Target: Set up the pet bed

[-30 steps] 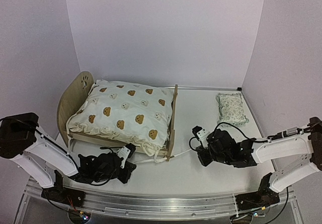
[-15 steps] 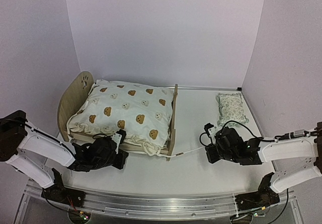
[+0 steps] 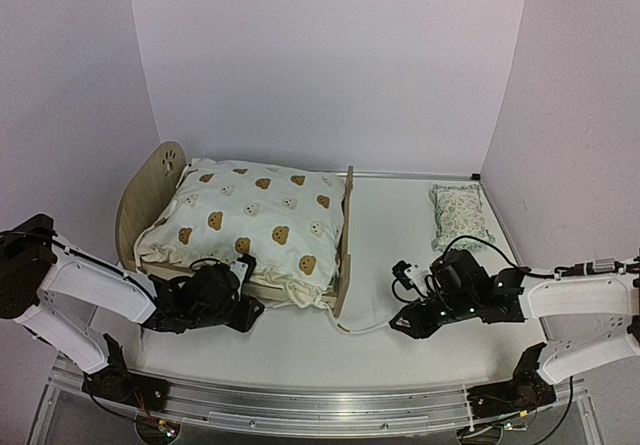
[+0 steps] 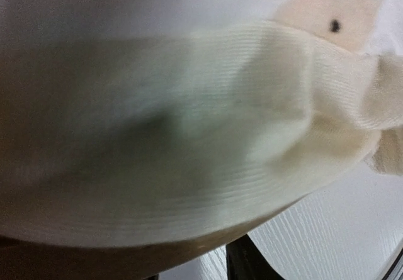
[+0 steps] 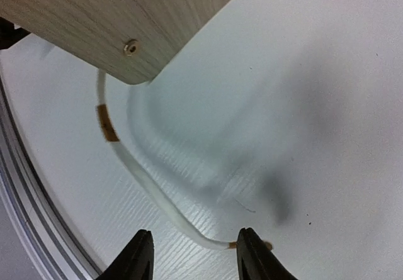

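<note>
The pet bed [image 3: 345,227] stands at the left, its rounded headboard [image 3: 150,187] bearing a paw cutout. A cream bear-print quilt [image 3: 250,223] covers it and hides the mattress. My left gripper [image 3: 252,307] is at the bed's front edge; in the left wrist view quilt fabric [image 4: 189,135] fills the picture above its parted fingertips [image 4: 242,262]. A white ribbon [image 3: 362,330] trails from the footboard corner [image 5: 126,28] across the table. Its loose end [image 5: 214,242] lies between the fingers of my open right gripper [image 5: 194,258], which grips nothing.
A small green-patterned pillow [image 3: 460,215] lies at the back right near the wall corner. The table's metal front rail [image 3: 320,405] runs below both arms. White walls close in on three sides.
Both grippers have opened. The left one moved up against the bed's front edge. The ribbon, taut half a second ago, now lies slack in a curve in front of the right gripper.
</note>
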Available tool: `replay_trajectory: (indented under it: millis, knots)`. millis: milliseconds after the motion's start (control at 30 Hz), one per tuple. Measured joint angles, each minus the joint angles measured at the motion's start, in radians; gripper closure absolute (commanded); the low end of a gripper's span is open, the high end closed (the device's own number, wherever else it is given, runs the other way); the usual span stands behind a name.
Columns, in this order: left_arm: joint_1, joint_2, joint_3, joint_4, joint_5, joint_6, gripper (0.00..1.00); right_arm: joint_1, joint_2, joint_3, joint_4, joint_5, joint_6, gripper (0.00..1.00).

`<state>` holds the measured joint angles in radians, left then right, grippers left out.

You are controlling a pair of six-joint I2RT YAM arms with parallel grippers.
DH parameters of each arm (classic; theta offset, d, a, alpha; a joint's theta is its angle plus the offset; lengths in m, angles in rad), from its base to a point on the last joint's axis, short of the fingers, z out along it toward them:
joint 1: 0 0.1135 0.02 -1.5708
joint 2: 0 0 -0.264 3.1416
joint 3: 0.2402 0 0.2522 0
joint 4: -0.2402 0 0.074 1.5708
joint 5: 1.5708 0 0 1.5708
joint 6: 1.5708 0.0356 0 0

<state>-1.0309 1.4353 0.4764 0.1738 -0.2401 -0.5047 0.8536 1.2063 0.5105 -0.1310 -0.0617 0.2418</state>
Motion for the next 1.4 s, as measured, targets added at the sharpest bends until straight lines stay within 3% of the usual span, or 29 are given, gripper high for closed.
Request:
replay_trajectory:
  millis: [100, 300, 400, 500, 633, 967, 1200, 1333, 1400]
  knots:
    - [0.000, -0.002, 0.023, -0.029, 0.016, -0.005, 0.34, 0.000, 0.018, 0.062, -0.039, -0.019, 0.016, 0.26]
    - [0.000, -0.053, 0.059, -0.144, 0.062, -0.009, 0.20, -0.016, 0.026, 0.203, -0.133, 0.129, 0.062, 0.16]
    - [0.000, -0.113, 0.072, -0.191, 0.090, -0.001, 0.01, -0.049, 0.056, 0.297, -0.178, 0.210, 0.075, 0.11]
    - [0.000, -0.188, 0.073, -0.229, 0.111, 0.002, 0.00, -0.093, 0.100, 0.387, -0.219, 0.291, 0.082, 0.03]
    - [0.000, -0.268, 0.082, -0.304, 0.116, -0.023, 0.00, -0.186, 0.190, 0.513, -0.274, 0.389, 0.062, 0.02]
    - [0.000, -0.330, 0.179, -0.529, 0.140, -0.057, 0.01, -0.527, 0.567, 0.899, -0.370, 0.482, -0.040, 0.02]
    - [0.000, -0.420, 0.216, -0.659, 0.159, -0.072, 0.00, -0.671, 0.857, 1.144, -0.440, 0.469, -0.077, 0.05]
    - [0.000, -0.481, 0.223, -0.692, 0.161, -0.073, 0.01, -0.702, 0.985, 1.226, -0.475, 0.459, -0.091, 0.21]
    - [0.000, -0.499, 0.224, -0.704, 0.162, -0.073, 0.01, -0.709, 1.014, 1.230, -0.492, 0.448, -0.090, 0.42]
